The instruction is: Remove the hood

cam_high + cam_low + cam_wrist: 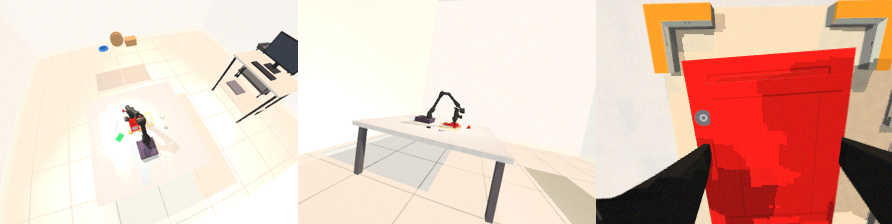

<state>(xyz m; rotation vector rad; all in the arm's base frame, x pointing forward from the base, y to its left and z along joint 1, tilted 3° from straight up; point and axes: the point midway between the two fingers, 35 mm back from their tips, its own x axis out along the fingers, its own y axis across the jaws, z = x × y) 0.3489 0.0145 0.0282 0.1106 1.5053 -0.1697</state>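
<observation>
The red toy car sits in front of the arm's base, partly hidden by the arm in the top view. In the wrist view a flat red panel, which looks like the hood, fills the middle, with a grey round part at its left edge. My gripper points down over it and is open. Its fingers stand at the panel's left and right edges; whether they touch it I cannot tell. The marked area, a yellow outline, lies just right of the car in the top view.
Orange corner brackets stand beyond the panel. A small red piece lies past the car. A green patch is left of the base, and small pale items lie right of the outline.
</observation>
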